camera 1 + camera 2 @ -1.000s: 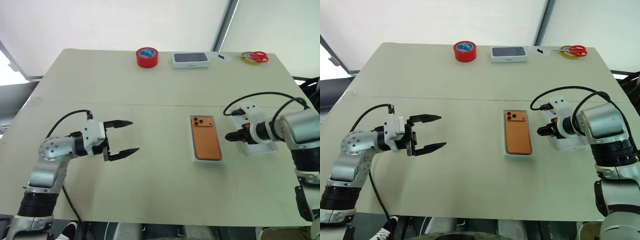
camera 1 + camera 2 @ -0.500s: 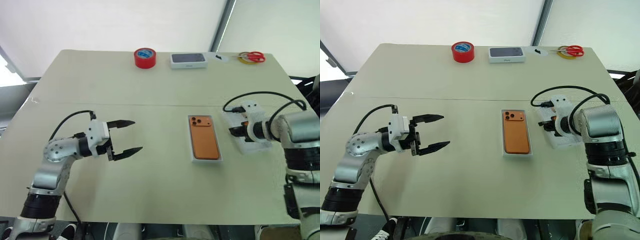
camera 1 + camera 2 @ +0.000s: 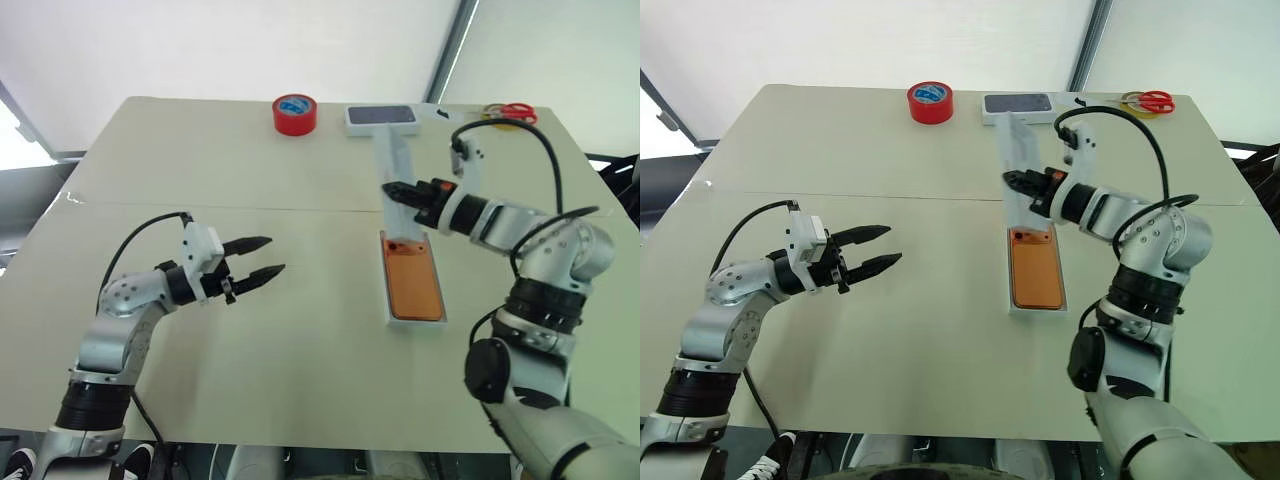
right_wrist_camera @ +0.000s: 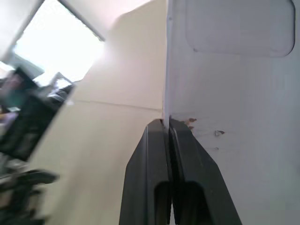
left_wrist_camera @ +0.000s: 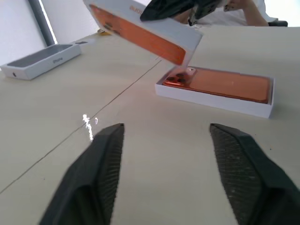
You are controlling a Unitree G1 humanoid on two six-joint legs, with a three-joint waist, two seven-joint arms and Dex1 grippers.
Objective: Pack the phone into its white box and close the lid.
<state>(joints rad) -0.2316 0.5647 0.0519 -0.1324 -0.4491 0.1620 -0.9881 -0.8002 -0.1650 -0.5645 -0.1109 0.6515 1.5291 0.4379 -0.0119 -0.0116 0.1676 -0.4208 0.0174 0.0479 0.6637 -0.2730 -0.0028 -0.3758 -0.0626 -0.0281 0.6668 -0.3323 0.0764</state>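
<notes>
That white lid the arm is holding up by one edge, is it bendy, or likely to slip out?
The lid probably stays stiff: it stands tilted above the phone without sagging. It seems light, since the right gripper carries it by one wall alone. That thin pinch might let it swing or slip.

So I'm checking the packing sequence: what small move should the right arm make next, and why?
Probably level the lid and lower it squarely over the white box. The right gripper pinches one lid wall, holding it tilted above the box's far end, and the phone already lies inside.
</notes>
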